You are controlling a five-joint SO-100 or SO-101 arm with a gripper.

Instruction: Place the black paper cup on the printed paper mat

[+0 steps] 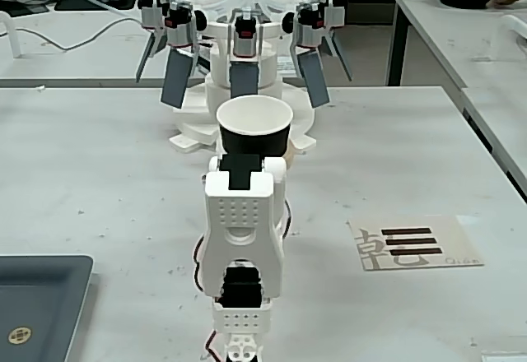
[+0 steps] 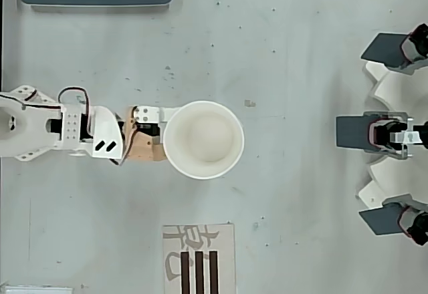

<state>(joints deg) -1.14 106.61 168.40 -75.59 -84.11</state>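
The gripper (image 2: 167, 143) is closed on the black paper cup (image 1: 254, 130), its jaws mostly hidden under the wide white rim in the overhead view, so how deep the bite goes cannot be told. The cup is upright and appears lifted clear of the table (image 2: 281, 53), well apart from the printed paper mat (image 2: 199, 259), which lies toward the lower edge of the overhead view. A thin paper wall could buckle or slip in a shallow pinch, and a fast swing toward the mat might tip the cup, or setting it down off-centre could leave it overhanging the mat's edge
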